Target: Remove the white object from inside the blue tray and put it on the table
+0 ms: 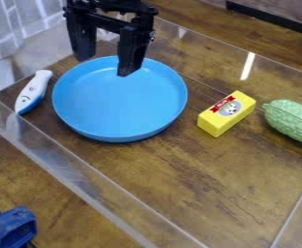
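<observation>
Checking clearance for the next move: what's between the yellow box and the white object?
The blue tray fills the stretch between the yellow box and the white object, with the open gripper over its far rim, in the camera view.

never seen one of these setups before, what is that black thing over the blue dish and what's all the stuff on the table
There is one picture, taken by a camera looking down at the table from the front. The black thing is the gripper of a robot arm: a two-fingered claw pointing down over the back part of the large round blue plastic tray. Its fingers are spread open and hold nothing. The tray looks empty.

Everything sits on a dark brown wood-grain table edged by clear low walls. Left of the tray, on the wood, lies a small curved white plastic object with blue trim. To the right of the tray are a yellow rectangular box with a red label and, further right, a bumpy green vegetable-shaped thing. At the bottom left corner something blue pokes in; I cannot tell what it is.
</observation>
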{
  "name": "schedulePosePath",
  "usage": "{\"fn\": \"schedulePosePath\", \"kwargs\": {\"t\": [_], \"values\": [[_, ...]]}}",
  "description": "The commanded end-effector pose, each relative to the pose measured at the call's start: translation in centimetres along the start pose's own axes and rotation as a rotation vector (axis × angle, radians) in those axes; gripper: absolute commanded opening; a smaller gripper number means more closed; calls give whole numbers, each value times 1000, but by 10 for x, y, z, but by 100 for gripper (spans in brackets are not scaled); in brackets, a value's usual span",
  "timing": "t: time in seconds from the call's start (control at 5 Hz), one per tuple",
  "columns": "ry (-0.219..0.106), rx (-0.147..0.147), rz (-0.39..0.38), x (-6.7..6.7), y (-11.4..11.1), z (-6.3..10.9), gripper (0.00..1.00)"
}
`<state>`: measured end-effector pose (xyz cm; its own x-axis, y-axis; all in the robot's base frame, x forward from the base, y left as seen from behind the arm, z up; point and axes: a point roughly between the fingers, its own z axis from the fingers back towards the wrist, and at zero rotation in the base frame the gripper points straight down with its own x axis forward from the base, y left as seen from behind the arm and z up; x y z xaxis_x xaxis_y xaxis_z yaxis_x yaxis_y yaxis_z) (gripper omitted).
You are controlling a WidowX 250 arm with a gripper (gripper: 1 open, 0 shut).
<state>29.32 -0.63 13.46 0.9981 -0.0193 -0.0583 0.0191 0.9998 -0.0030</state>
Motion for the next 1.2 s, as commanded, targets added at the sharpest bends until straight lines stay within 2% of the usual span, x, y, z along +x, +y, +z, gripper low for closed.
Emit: {"fn": "schedulePosePath", "kwargs": {"t": [0.0,0.6,1.0], "values": [[10,-3,8,-1,4,-4,100],[30,-13,28,-4,15,-14,100],[29,-22,50,-6,24,-18,100]]}}
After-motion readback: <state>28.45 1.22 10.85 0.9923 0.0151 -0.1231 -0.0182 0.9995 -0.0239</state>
